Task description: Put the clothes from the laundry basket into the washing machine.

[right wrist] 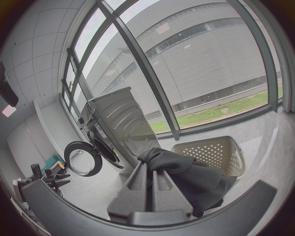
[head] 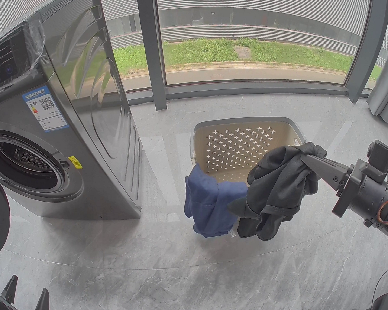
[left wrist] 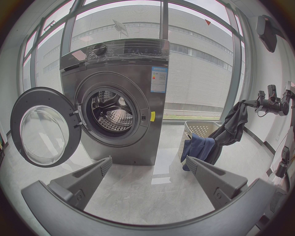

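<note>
Your right end effector (head: 306, 158) is clenched on the black garment (head: 281, 192). In the right wrist view its two fingers are pressed together with a fold of the cloth caught between them. The garment hangs in the air from this grip, above the near right corner of the laundry basket (head: 244, 124). Its lower part drops in front of the basket's near wall. The arm comes in from the right, and the end effector is held well above the floor (head: 165, 269).

A blue garment (head: 209, 201) is draped over the near left part of the basket's rim, and most of it hangs outside, down toward the floor. In the head view its right edge overlaps the black garment, but you cannot tell from here whether the two really touch.

The washing machine (head: 90, 123) stands on the floor to the left of the basket, apart from it. Its round door (left wrist: 46, 126) is swung fully open to the side, and the left wrist view looks straight into the metal drum (left wrist: 112, 115).

Your left end effector (left wrist: 147, 161) is released, with the fingers spread wide. It is low, in front of the machine's opening and well apart from it.
</note>
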